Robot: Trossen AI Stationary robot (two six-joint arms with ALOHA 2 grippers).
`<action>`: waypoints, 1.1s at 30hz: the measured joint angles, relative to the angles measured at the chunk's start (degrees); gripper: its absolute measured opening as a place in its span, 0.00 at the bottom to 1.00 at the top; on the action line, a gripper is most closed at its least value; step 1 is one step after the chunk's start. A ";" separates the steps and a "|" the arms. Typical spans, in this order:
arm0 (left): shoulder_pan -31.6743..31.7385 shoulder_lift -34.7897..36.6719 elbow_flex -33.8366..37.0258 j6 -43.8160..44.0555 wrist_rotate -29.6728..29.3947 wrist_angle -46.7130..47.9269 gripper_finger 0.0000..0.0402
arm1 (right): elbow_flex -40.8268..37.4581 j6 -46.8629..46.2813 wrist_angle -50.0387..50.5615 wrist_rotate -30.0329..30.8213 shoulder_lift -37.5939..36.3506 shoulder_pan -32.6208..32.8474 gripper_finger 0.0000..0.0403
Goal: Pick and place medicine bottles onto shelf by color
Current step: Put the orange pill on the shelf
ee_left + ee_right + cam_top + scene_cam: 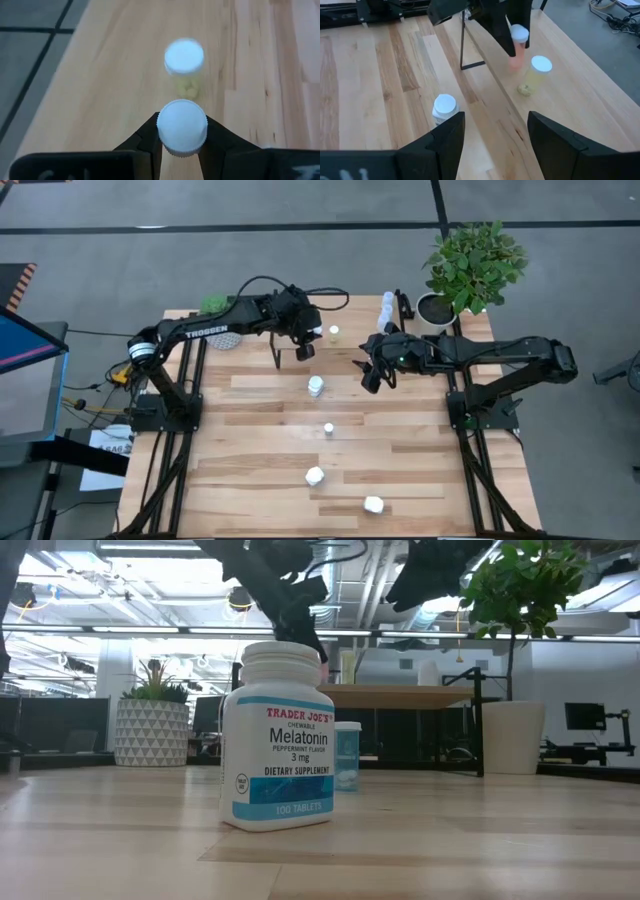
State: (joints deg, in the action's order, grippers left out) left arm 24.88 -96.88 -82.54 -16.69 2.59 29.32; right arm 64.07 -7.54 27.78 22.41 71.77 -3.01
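My left gripper is over the light-wood shelf at the table's far middle, shut on a small orange-bodied, white-capped medicine bottle. A yellow bottle with a white cap stands on the shelf just beyond it. My right gripper hovers open off the shelf's near right, with nothing between its fingers. A white bottle stands on the table in front of the shelf. Three more bottles lie or stand toward the near edge. My left gripper pinches the orange bottle between its two fingers, one on each side of it at the white cap. The fingers slant down from the table's left. The bottle hangs roughly upright below the cap, low over the shelf top; whether its base touches the shelf I cannot tell.
Pale-blue bottles stand at the shelf's far right by a potted plant. In the low view, a big white Melatonin bottle fills the foreground with a pale-blue bottle behind it. The shelf's black legs stand on the table.
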 joint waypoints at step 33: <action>-0.96 -0.83 -0.03 -0.76 1.16 -0.54 0.26 | 0.00 -0.10 0.56 0.00 0.00 0.00 0.59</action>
State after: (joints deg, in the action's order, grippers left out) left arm 23.92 -97.71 -82.56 -17.45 3.75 28.78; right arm 64.07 -7.64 28.34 22.41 71.77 -3.01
